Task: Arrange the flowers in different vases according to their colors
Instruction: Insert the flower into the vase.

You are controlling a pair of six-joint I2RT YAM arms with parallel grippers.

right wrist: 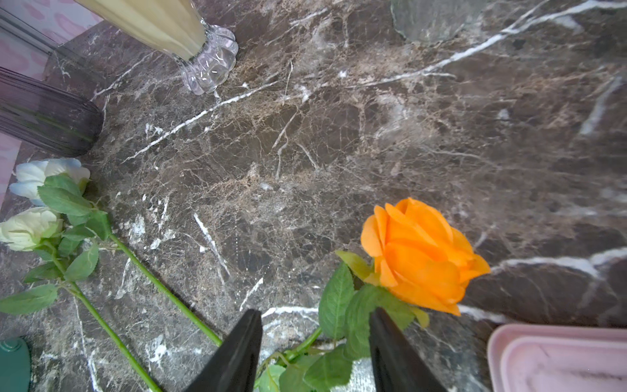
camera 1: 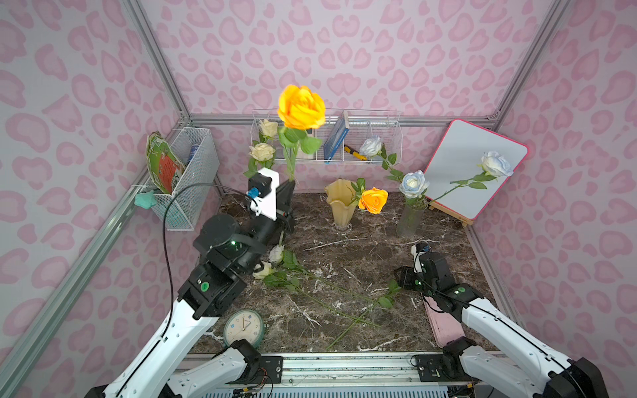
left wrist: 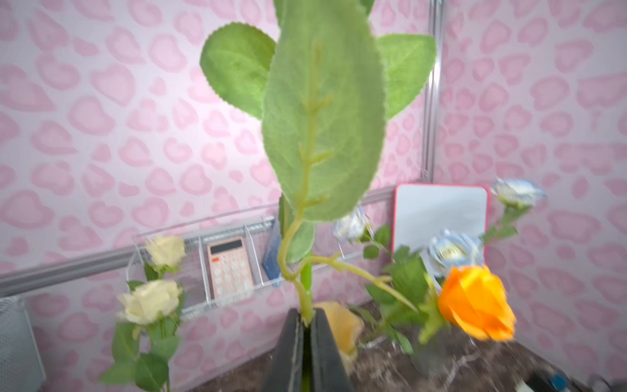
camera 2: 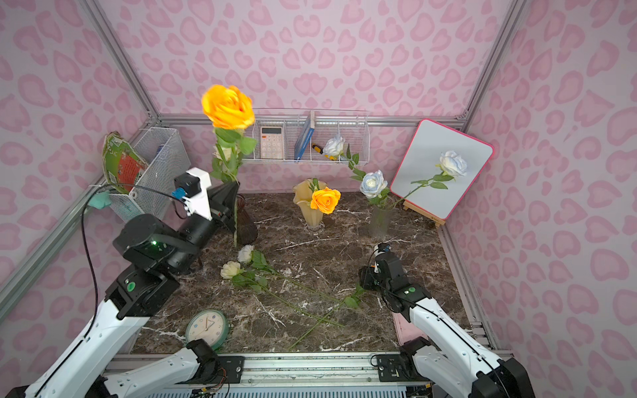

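1. At far left, the left jaws were clamped tight on the stem of a raised orange rose (camera 1: 301, 106), its head high above the dark ribbed vase (camera 2: 246, 225). It was in no vase yet.
2. Two cream roses (camera 1: 262, 151) appeared to stand in that dark vase, though the arm hid its mouth in both top views.
3. Just in front of it, two pale roses (camera 1: 270, 262) lay flat on the counter (camera 1: 344, 248), unsorted. The right wrist view showed one cream and one tinged blue.
4. At centre, the pale yellow vase (camera 1: 339, 203) held a single orange rose (camera 1: 373, 200), which drooped over its wavy rim.
5. To its right, the clear cylinder vase (camera 1: 410, 220) carried three blue-tinged white roses (camera 1: 413, 184), their heads well apart (one leaned across the whiteboard (camera 1: 458, 162)).
6. At far right, the right jaws stood about half open, low over the leaves of another orange rose (right wrist: 424, 254) on the counter. They had closed on nothing.
7. By this count, six flowers were in vases and matched by colour. The airborne orange rose was probably bound for the dark vase, and three roses on the counter were left to sort.
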